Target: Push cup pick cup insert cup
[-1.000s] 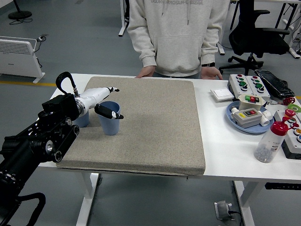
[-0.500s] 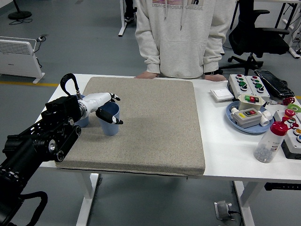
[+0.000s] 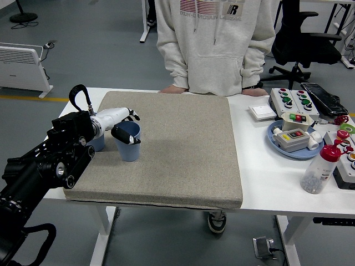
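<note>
Left hand [image 3: 123,126] wrapped around the rim of a blue cup [image 3: 129,144], upright on the mat [image 3: 183,149] (second cup [image 3: 97,141] tucked just behind the wrist).

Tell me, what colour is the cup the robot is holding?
Blue. The cup shows best in the head view.

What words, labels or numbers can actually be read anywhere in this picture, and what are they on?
"R": a white letter in a dark patch on the chest of the person's sweatshirt.
Striped print beside it: too blurred to read.
Button boxes at the right: no readable labels.
Blue cup, left hand: no text visible.
</note>
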Motion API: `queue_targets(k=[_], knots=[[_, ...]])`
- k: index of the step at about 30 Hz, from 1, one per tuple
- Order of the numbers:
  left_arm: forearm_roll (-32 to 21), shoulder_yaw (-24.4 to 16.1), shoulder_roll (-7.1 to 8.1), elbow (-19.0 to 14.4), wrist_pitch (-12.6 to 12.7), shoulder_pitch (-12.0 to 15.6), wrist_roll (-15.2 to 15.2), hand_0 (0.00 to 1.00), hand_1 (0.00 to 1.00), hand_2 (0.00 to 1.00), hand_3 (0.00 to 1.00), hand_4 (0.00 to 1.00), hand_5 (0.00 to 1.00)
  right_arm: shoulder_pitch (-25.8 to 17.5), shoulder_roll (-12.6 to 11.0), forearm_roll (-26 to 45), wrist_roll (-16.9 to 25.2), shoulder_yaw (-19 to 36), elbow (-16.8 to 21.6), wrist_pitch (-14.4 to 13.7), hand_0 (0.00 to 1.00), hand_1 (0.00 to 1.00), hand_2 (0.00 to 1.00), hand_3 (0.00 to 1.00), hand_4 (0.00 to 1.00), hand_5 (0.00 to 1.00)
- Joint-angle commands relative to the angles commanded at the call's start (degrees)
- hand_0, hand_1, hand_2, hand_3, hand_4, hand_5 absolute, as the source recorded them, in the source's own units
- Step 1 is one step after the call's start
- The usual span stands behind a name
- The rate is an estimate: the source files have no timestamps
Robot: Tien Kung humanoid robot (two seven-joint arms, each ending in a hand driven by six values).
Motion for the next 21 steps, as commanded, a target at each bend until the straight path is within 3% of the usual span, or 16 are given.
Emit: queue_targets(k=[5, 6, 9, 17, 21], knots=[[0.0, 0.4, 0.06, -0.1, -0.6, 0.1, 0.2, 0.625, 0.788, 0.886, 0.848, 0.860, 0.334, -0.1, 0.0, 0.0, 0.0, 0.0, 0.0, 0.0, 0.732, 0.662, 0.666, 0.587, 0.123, 0.570], [0.0, 0.7, 0.12, -0.3, -0.6, 0.1, 0.3, 0.742, 0.860, 0.947, 0.903, 0.872, 0.339, -0.1, 0.0, 0.0, 0.0, 0.0, 0.0, 0.0, 0.732, 0.663, 0.666, 0.587, 0.123, 0.571], [0.0, 1.8, 0.58, -1.7, -1.9, 0.6, 0.6, 0.742, 0.860, 0.947, 0.903, 0.872, 0.339, -0.1, 0.0, 0.1, 0.0, 0.0, 0.0, 0.0, 0.732, 0.663, 0.666, 0.587, 0.123, 0.571], [0.0, 6.9, 2.89, -10.2, -10.7, 2.6, 6.3, 0.771, 0.881, 0.959, 0.924, 0.860, 0.330, -0.3, 0.1, 0.1, 0.0, 0.4, 0.0, 0.0, 0.731, 0.663, 0.666, 0.587, 0.122, 0.570], [0.0, 7.7, 3.16, -11.7, -10.9, 3.0, 6.8, 0.779, 0.883, 0.962, 0.929, 0.862, 0.340, -0.3, 0.1, -0.2, 0.0, 0.6, 0.0, 0.0, 0.731, 0.663, 0.666, 0.587, 0.122, 0.569]])
